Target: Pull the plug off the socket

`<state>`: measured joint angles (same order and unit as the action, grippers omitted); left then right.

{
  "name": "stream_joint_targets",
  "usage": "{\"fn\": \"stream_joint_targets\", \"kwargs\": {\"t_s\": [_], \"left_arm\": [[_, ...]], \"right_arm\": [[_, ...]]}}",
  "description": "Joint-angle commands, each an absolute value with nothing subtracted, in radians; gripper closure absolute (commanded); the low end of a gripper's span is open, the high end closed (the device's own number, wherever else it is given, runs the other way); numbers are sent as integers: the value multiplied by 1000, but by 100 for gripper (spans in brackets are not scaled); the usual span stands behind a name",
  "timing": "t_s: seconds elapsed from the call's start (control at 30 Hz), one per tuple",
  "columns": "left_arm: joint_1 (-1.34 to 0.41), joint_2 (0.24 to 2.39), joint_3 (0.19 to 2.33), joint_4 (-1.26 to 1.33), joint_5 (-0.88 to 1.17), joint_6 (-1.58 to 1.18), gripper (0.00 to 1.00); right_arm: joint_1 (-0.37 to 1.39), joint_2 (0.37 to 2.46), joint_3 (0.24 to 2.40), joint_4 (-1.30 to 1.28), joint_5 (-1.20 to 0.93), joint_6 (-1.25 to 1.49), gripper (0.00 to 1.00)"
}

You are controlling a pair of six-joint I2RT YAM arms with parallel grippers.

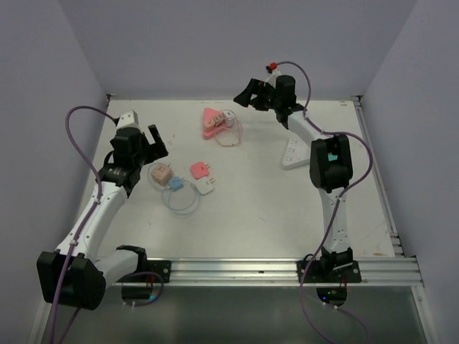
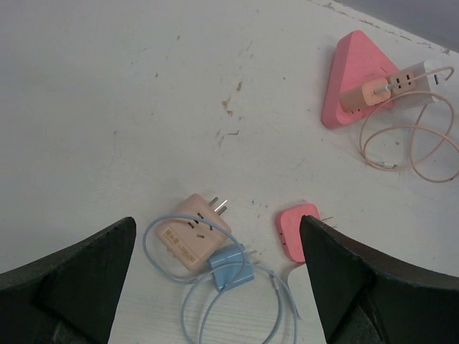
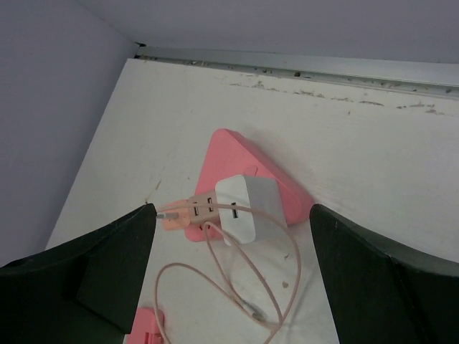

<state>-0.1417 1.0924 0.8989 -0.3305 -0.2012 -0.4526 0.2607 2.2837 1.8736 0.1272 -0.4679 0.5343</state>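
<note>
Hovering wide open, empty: left claw [image 2: 216,222] near beige adapter [image 2: 190,233], right claw [image 3: 233,208] facing socket [image 3: 231,150].

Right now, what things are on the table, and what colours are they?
Triangular plastic socket block: one, pink, far middle.
Boxy charger: one, white, on the socket block.
Plug with coiled cable: one, peach, on the socket block.
Cube adapter: one, beige, left-centre.
Plug with looped cable: one, light blue, beside the cube adapter.
Pink flat adapter: one, pink, centre.
White flat adapter: one, white, beside it.
Power strip: one, white, right side.
Left gripper, right gripper: two, black, open.
</note>
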Motion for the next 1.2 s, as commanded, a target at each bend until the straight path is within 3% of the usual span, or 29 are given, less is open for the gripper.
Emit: {"fn": "stream_joint_targets", "kwargs": {"t_s": [0.0,0.2,0.37,0.7,0.93,1.17], "left_arm": [[-124,1108,900,-288,-230,-423,0],[-109,1123,899,-287,-219,-422,1],[-107,1118,893,-281,-210,-419,0],[-103,1078,877,-270,-207,-420,0],[-103,1071,864,-256,-180,-419,0],[-101,1124,874,-224,-98,-410,0]], "right_arm": [[288,2368,2006,144,-544,509,8],[340,2497,2140,133,-583,459,7],[388,2485,2093,129,-612,430,7],[538,2159,1608,271,-534,384,9],[647,1981,1402,311,-437,408,10],[649,1839,1250,282,-298,379,10]]}}
